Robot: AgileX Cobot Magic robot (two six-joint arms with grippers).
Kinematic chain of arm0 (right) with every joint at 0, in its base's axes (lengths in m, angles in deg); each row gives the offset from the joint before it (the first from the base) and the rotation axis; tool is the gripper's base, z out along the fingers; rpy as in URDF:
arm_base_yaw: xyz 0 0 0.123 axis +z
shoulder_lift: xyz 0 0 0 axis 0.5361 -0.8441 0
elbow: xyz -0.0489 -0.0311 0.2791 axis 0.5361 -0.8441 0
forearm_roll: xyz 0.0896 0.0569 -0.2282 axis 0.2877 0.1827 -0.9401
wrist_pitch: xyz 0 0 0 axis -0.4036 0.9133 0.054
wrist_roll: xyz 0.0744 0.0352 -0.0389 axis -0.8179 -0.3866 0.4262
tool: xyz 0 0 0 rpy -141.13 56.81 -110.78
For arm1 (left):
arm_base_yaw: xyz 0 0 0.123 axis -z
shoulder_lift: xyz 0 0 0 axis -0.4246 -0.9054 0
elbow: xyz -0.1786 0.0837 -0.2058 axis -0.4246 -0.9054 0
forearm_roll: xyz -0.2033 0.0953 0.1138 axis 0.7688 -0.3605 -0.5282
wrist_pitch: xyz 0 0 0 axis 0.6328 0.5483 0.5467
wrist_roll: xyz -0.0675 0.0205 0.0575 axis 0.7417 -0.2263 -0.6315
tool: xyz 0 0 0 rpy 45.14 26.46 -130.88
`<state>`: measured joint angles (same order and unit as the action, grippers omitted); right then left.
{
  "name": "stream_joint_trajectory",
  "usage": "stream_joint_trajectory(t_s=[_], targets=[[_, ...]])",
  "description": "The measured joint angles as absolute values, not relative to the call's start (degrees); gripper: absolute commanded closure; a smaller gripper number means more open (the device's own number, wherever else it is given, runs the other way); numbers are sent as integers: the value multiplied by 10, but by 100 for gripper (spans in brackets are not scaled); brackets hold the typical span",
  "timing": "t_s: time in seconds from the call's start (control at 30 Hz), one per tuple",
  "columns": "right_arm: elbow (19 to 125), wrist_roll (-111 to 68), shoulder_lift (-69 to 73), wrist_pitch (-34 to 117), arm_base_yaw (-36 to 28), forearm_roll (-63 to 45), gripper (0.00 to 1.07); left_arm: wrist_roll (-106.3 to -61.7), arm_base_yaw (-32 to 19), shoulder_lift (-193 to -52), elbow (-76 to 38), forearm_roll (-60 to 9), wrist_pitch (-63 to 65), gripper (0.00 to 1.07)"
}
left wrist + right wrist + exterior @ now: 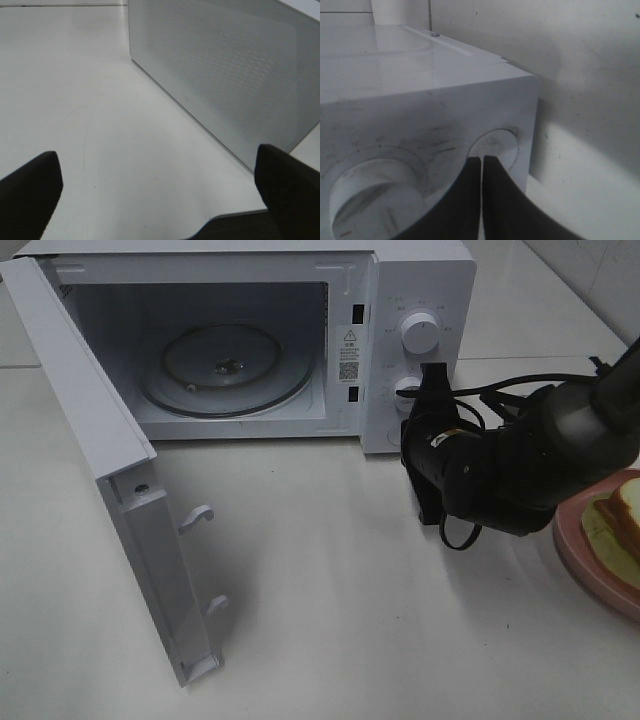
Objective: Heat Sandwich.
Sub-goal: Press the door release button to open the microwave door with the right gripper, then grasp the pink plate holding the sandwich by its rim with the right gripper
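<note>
The sandwich [622, 512] lies on a pink plate [585, 558] at the right edge of the exterior view, partly cut off by the frame. The white microwave [420, 280] stands at the back with its door [95, 430] swung wide open to the left and an empty glass turntable [225, 365] inside. My right gripper [433, 370] is shut and empty, its tips at the flat round button of the control panel; in the right wrist view the gripper [481, 159] sits at that button [496, 144]. My left gripper [157, 175] is open beside the microwave's open door.
The upper knob [419, 332] sits above the right gripper's tips. Two door latch hooks [198, 515] stick out of the open door over the white tabletop [320, 590]. The right arm's black cables [500, 405] loop between microwave and plate.
</note>
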<state>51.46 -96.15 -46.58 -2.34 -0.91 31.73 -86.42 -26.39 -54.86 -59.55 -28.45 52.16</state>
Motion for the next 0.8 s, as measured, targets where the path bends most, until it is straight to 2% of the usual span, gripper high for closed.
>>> stream_joint_trajectory(t_s=[0.47,0.8], targets=[[411,-924,-351,40,-9,281,106,-864,-264,-549,-596,-285,522,9],[402,-715,-272,175,-9,273,103,-864,-264,-549,-596,-285,522,9]])
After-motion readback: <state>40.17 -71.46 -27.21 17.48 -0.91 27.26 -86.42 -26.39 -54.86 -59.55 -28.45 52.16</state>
